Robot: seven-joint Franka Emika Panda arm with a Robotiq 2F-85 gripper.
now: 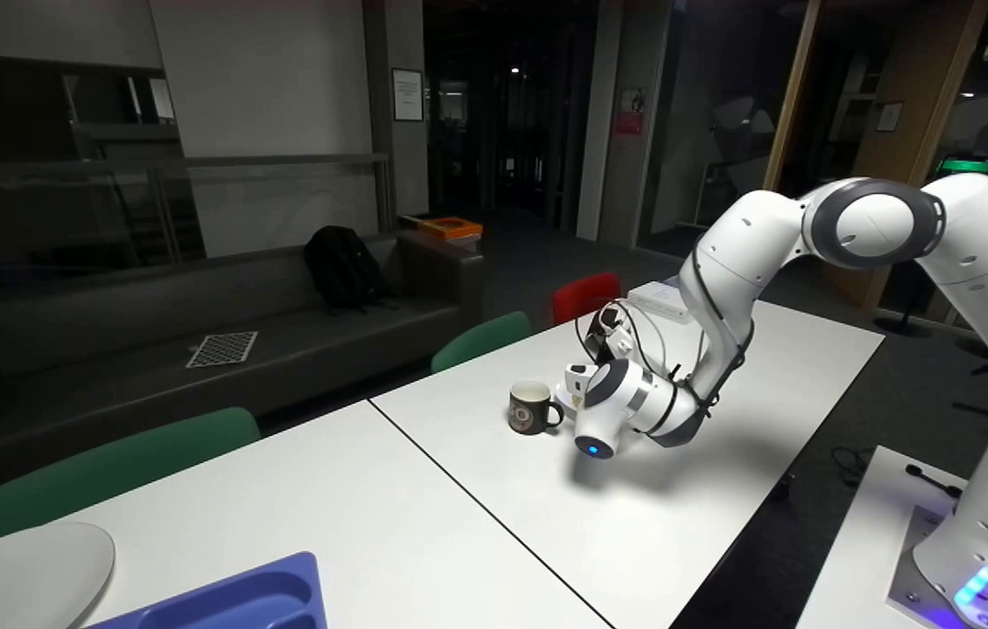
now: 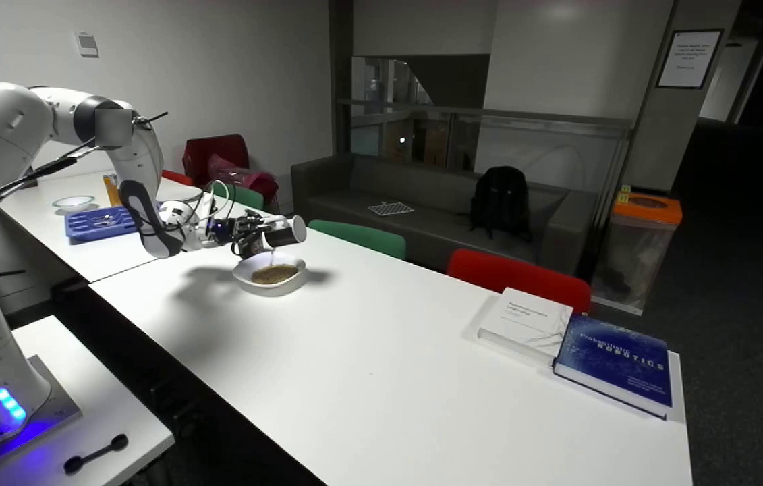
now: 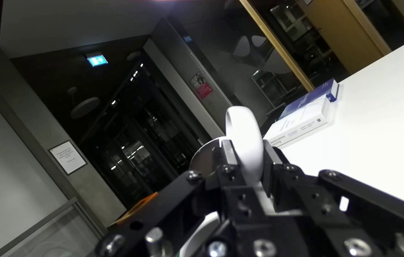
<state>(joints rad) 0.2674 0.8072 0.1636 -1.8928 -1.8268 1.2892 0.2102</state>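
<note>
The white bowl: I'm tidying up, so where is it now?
In an exterior view, the white bowl sits left of centre on the white table, beneath the tilted cup, with the blue book far to its right.

Both exterior views: arm's (image 1: 874, 225) side of desk (image 1: 598, 533), set back, facing sofa (image 1: 301, 341); all three shared. Wrist view: close behind end effector (image 3: 248, 153), rolled, looking past books (image 3: 303, 114).
</note>
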